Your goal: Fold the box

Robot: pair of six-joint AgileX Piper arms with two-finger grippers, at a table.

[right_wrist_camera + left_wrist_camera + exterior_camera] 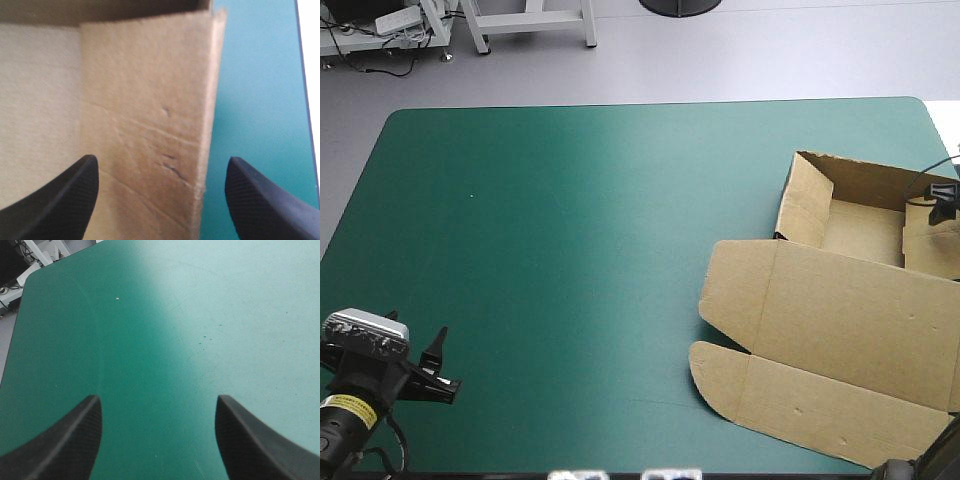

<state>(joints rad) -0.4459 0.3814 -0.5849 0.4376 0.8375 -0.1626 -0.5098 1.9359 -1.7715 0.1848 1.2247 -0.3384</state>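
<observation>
High view: the box (840, 310) is laid at the table's (570, 220) right edge, walls raised, lid flat. The left gripper (441, 362) is held parted over the table's near left corner; the right gripper (160, 200) is parted, one box wall seen between its fingers.

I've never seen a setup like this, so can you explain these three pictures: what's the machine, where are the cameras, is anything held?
It's a robot with two arms, each ending in a gripper of two black fingers. One camera looks down over the teal-green table; the others look along each wrist. On the table lies a brown box, walls raised, lid flat. The left gripper is open over bare cover. The right gripper is open too, a box wall between its fingers. Nothing is held.
</observation>
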